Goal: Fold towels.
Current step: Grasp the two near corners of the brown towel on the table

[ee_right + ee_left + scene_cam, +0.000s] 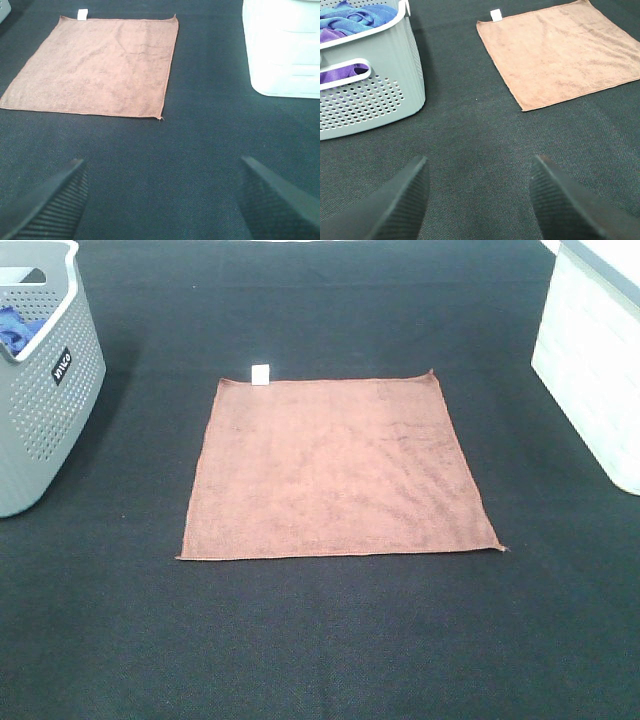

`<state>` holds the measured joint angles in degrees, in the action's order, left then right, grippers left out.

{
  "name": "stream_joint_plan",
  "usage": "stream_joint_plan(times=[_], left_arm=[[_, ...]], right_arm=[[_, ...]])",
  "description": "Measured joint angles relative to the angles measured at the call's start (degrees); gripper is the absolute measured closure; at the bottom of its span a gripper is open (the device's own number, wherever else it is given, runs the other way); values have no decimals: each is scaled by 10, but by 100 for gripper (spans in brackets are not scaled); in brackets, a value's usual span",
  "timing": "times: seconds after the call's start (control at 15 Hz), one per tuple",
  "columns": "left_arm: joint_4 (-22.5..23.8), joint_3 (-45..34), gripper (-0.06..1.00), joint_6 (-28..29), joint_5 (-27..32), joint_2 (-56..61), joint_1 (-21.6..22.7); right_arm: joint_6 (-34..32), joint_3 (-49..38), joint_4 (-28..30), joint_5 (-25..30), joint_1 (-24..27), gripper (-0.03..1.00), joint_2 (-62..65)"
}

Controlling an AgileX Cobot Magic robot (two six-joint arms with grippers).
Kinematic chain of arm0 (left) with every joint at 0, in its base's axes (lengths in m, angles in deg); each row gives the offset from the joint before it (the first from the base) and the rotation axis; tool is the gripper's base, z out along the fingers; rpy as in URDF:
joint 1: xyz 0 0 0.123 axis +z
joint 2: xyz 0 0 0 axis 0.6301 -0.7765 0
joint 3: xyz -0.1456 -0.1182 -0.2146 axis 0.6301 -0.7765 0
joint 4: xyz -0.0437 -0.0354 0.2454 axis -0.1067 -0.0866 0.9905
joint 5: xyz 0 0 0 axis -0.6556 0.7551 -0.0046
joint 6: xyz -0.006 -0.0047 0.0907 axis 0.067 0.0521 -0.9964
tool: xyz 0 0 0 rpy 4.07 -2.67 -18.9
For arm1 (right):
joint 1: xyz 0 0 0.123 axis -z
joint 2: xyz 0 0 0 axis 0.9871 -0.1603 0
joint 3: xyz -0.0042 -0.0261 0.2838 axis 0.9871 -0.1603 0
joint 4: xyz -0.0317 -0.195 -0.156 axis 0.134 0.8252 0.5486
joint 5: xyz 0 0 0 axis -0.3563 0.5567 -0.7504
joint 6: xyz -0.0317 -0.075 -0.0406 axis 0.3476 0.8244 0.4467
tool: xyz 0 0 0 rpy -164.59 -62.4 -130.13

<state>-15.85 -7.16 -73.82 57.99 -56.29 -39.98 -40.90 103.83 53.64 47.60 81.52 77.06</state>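
A brown towel [335,468] lies spread flat and square in the middle of the dark table, with a small white label [261,373] at its far left corner. It also shows in the left wrist view [560,52] and the right wrist view [97,67]. Neither arm shows in the exterior high view. My left gripper [477,200] is open and empty, hovering over bare table well short of the towel's near left corner. My right gripper [162,200] is open wide and empty, over bare table short of the towel's near right corner.
A grey perforated basket [40,380] stands at the far left, holding blue and purple towels [355,20]. A white container [595,350] stands at the far right; it also shows in the right wrist view [282,47]. The table is covered in dark cloth [320,640].
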Motion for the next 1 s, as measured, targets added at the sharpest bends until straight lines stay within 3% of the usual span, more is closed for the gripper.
stream_joint_plan(times=[0.8, 1.0], left_arm=[[-1, 0, 37, 5, -6, 0, 0], [-19, 3, 37, 24, -81, -36, 0]], right_arm=[[0, 2, 0, -5, 0, 20, -1], [0, 19, 0, -78, 0, 20, -52]])
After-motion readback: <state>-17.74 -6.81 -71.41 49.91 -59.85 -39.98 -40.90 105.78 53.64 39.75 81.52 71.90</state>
